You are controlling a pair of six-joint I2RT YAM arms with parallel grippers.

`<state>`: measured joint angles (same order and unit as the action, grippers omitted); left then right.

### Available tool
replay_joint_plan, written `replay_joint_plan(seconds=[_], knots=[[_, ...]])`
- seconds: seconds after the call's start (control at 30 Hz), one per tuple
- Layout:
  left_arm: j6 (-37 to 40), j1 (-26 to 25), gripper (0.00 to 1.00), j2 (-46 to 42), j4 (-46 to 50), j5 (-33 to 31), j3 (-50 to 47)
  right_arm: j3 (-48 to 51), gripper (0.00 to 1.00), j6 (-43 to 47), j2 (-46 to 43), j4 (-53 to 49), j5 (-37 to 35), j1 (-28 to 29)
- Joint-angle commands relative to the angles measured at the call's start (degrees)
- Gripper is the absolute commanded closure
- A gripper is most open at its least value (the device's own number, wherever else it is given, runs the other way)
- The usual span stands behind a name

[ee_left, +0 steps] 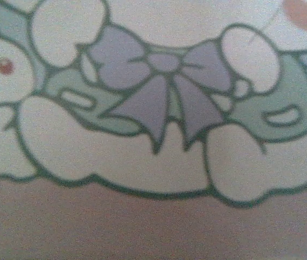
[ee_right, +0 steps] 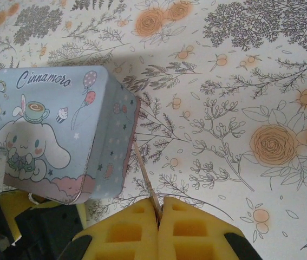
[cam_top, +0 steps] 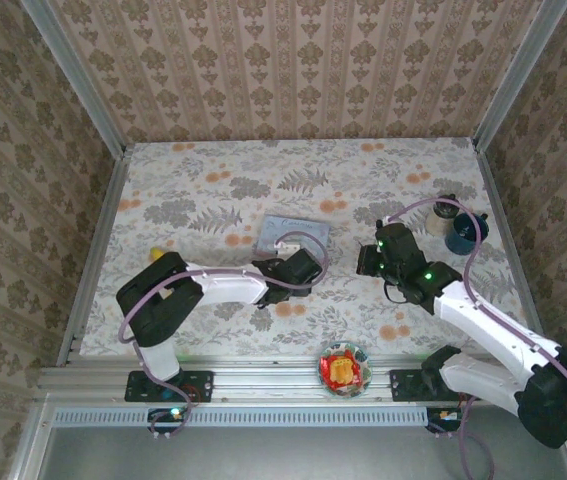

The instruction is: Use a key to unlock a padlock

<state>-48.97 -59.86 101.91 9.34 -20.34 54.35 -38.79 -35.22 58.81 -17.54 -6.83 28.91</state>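
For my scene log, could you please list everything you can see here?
tin: one, light blue with cartoon print, mid-table.
dark jar: one, blackish blue, far right.
pale container: one, whitish, just behind the dark jar.
bowl: one, red-orange contents, near edge between arm bases.
yellow item: one, yellow, left side by left arm.
thin strip: one, brownish, possibly the key, between right pincer's pads.
left pincer: dark, at tin's near side; opening unclear.
right pincer: yellow pads, shut on thin strip.

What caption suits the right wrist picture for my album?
The yellow-padded right gripper pinches a thin pale strip beside a light blue cartoon tin on a floral tablecloth.
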Motion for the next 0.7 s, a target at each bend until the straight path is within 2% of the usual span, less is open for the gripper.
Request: replay_joint_plan(seconds=[0.0,0.23,0.5,0.67], knots=[[2.2,0.5,0.33,1.7,2.9,-0.5,2.6,0.6,1.00,-1.2,-2.1,-1.6,0.3,0.4],[6.1,1.0,0.36,3.9,3.8,-3.1,5.7,0.9,1.00,-1.1,-1.9,-1.1,-0.1,0.4],[12.8,1.0,0.44,6.2,0.6,-0.6,8.6,0.3,1.00,0.2,-0.6,-1.4,-1.1,0.4],[14.8,1.5,0.46,6.8,1.7,1.5,10.5,0.3,1.00,0.2,-0.6,-1.4,-1.2,0.3]])
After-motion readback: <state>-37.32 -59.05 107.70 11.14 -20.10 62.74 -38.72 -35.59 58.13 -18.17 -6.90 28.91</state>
